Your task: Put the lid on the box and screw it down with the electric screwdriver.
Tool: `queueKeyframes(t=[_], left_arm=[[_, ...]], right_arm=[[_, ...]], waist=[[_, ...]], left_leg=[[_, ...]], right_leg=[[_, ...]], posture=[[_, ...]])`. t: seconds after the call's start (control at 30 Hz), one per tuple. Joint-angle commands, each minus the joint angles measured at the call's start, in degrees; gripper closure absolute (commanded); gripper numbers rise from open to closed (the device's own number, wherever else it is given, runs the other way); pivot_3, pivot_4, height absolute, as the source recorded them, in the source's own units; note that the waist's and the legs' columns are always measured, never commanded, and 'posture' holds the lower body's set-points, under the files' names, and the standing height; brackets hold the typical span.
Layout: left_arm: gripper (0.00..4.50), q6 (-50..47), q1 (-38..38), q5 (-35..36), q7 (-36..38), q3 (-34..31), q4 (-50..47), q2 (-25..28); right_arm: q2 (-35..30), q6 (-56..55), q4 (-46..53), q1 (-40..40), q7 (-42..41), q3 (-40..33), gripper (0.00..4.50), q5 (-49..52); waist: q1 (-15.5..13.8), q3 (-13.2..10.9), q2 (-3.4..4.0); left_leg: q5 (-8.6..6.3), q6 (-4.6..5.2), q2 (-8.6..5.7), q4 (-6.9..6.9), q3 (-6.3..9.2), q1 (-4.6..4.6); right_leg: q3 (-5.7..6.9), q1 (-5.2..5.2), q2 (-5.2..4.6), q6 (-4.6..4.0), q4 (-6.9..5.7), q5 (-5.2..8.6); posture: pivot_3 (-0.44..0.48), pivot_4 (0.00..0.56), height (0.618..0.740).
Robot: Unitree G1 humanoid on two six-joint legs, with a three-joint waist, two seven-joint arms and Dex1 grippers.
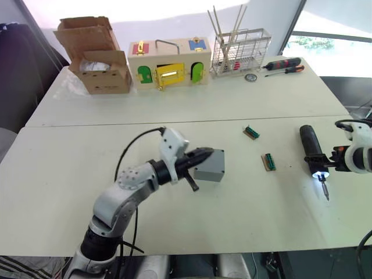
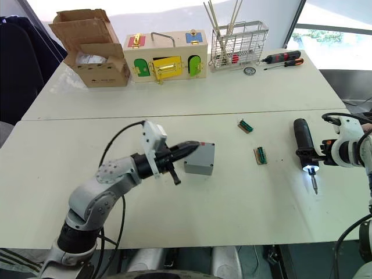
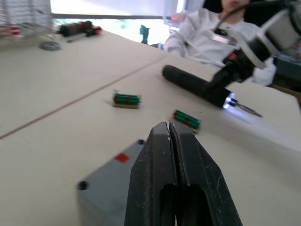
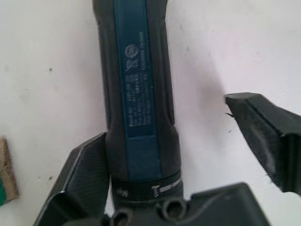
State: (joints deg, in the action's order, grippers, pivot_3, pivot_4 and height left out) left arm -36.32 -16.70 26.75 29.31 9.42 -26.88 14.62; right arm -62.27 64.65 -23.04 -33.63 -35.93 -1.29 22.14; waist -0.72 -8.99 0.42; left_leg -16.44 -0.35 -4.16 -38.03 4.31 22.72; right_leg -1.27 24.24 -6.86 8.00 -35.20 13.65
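Table (image 1: 174, 116) first, then the box (image 1: 210, 165) near its middle, with the left gripper (image 1: 204, 153), fingers pressed together and empty, held in the air above the box's left part. Well right of the box lies the electric screwdriver (image 1: 311, 150), lit at its tip, the right gripper (image 4: 181, 141) spread wide around its collar. It looks rigid, fairly heavy and smooth; take the thick barrel.

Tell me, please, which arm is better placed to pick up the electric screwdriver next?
The right. Its gripper is open with the electric screwdriver lying between its fingers, one finger already against the body. The left gripper is shut and sits by the box, well away from the tool.
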Motion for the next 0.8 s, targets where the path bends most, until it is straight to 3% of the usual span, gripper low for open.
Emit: queueKeyframes(t=[0.03,0.2,0.4,0.57,0.8], left_arm=[[4.50,2.39,-0.08,-0.34,-1.02,-4.02,0.57,0.94],[4.50,1.97,3.78,2.07,-0.67,-7.91,2.75,1.51],[4.50,1.76,5.29,0.19,4.15,-5.53,6.36,6.41],[4.50,2.08,4.68,-1.73,7.72,-2.50,8.05,10.32],[4.50,4.24,0.42,-4.63,11.17,2.75,13.62,9.38]], right_arm=[[0.76,-5.44,6.17,-1.89,0.98,-5.42,0.03,-0.34],[8.55,-16.41,33.27,7.14,-4.85,-13.93,0.03,8.23],[16.19,-13.15,53.12,22.44,-5.55,-12.89,0.03,17.18],[17.75,-13.62,57.00,28.74,-4.71,-4.86,0.03,14.62],[22.41,-16.80,55.72,29.31,-2.46,1.96,0.03,11.17]], waist=[[0.11,0.00,0.00],[0.15,-0.01,-0.07],[-1.64,0.01,-0.23],[-1.40,0.00,-0.21],[-1.41,0.00,-0.22]], left_leg=[[0.02,-0.04,0.00,0.00,0.00,0.00],[0.02,-0.06,0.04,0.06,0.03,-0.01],[-0.05,0.06,-0.01,-0.14,0.36,0.05],[-0.09,0.12,-0.03,-0.14,0.30,-0.08],[-0.08,0.11,0.00,-0.08,0.34,-0.15]], right_leg=[[0.00,0.01,0.00,0.00,0.00,0.00],[0.04,0.06,0.05,0.03,-0.02,0.00],[0.25,-0.15,0.03,0.01,-0.05,-0.02],[0.17,-0.24,-0.02,0.00,-0.04,-0.02],[0.22,-0.25,0.02,0.00,-0.05,-0.01]], posture=[[0.000,0.150,0.734],[0.000,0.150,0.734],[0.000,0.150,0.734],[0.000,0.150,0.734],[0.000,0.150,0.734]])
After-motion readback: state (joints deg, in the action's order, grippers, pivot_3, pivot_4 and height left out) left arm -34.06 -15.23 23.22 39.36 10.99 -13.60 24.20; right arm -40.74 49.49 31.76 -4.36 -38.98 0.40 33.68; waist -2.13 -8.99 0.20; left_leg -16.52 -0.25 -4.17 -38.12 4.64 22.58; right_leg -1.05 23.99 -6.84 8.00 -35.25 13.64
